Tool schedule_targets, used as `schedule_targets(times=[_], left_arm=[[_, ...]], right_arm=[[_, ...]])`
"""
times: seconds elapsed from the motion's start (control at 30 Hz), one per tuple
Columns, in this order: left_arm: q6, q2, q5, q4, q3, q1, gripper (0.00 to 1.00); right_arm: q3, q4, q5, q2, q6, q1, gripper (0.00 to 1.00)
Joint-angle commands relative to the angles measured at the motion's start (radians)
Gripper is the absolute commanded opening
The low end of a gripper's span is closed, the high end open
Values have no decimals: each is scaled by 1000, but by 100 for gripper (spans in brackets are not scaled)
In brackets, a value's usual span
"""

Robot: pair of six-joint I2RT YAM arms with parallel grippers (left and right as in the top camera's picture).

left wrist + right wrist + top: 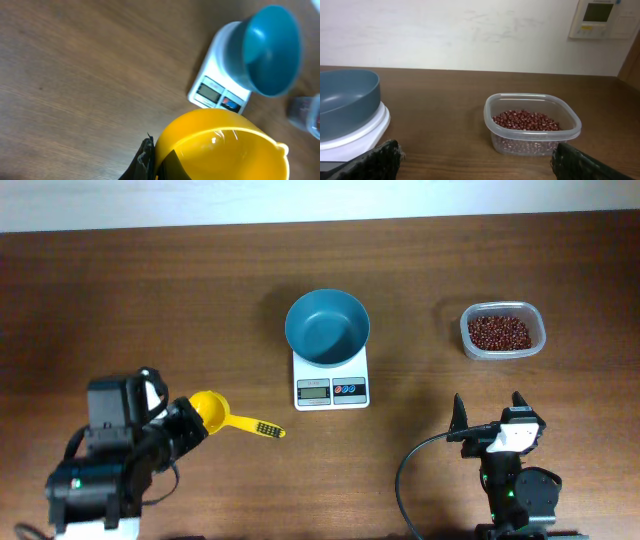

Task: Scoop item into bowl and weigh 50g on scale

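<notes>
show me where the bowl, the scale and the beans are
bowl (pixel 327 330), overhead view, inner floor
scale (pixel 331 390), overhead view, front panel
beans (pixel 525 120), right wrist view, top of the heap

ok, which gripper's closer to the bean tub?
Right. The right gripper faces the tub, open; the left gripper is far across the table, past the scale, by the yellow scoop.

Scale (pixel 331 389) digits too small
</notes>
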Motion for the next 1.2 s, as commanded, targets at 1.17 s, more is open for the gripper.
schedule_targets(times=[1.17], left_arm=[[-259,169,135,156,12,-222,0]], right_arm=[[527,118,-1103,735,797,6,98]])
